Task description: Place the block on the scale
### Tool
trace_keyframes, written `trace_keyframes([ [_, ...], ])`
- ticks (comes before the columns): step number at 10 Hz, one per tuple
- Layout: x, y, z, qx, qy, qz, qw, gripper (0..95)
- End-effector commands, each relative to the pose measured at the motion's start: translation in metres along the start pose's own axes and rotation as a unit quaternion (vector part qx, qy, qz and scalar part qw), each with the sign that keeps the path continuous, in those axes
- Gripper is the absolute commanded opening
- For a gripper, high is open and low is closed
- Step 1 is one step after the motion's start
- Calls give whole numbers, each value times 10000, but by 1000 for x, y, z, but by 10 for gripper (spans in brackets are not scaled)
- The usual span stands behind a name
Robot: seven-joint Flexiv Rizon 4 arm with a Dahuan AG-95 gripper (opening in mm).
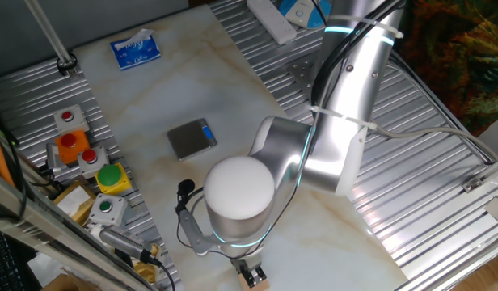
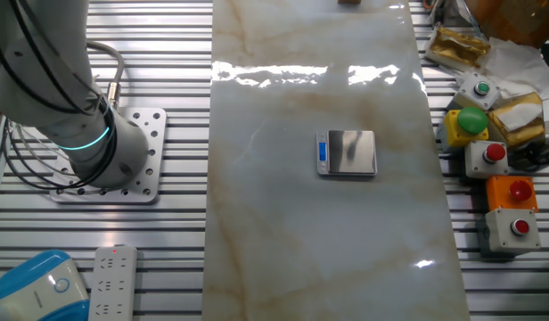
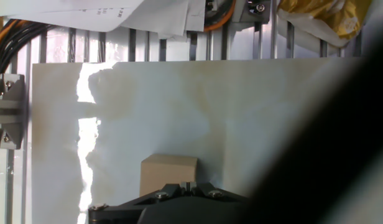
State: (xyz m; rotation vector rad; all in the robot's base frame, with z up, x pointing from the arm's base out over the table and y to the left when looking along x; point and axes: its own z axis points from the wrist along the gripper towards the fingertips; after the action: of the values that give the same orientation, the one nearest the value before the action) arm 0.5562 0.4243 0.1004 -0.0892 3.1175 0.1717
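The marble-patterned table [image 1: 233,105] fills most of each fixed view, flanked by ribbed metal panels. The silver arm [image 1: 346,113] bends over its near end in one fixed view, its white round joint hiding most of the wrist. The scale [image 2: 348,153], grey with a blue strip on one edge, lies flat near the table's middle, nothing on it. The end effector [image 1: 253,275] sits low at the table's edge, well apart from the scale. The block [image 3: 168,174] rests on the table just beyond it; I cannot tell how far the fingers are spread or whether they touch the block.
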Motion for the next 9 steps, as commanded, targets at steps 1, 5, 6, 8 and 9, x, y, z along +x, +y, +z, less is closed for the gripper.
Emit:
trace_keyframes([
  [1, -2, 1, 1, 20, 64, -39, 10000, 0],
  [5, -2, 1, 1, 46, 175, -708, 9973, 0],
  [6, -2, 1, 1, 17, 173, -962, 9952, 0],
  [8, -2, 1, 1, 3, 142, -1092, 9939, 0],
  [9, -2, 1, 1, 10, 145, -1123, 9936, 0],
])
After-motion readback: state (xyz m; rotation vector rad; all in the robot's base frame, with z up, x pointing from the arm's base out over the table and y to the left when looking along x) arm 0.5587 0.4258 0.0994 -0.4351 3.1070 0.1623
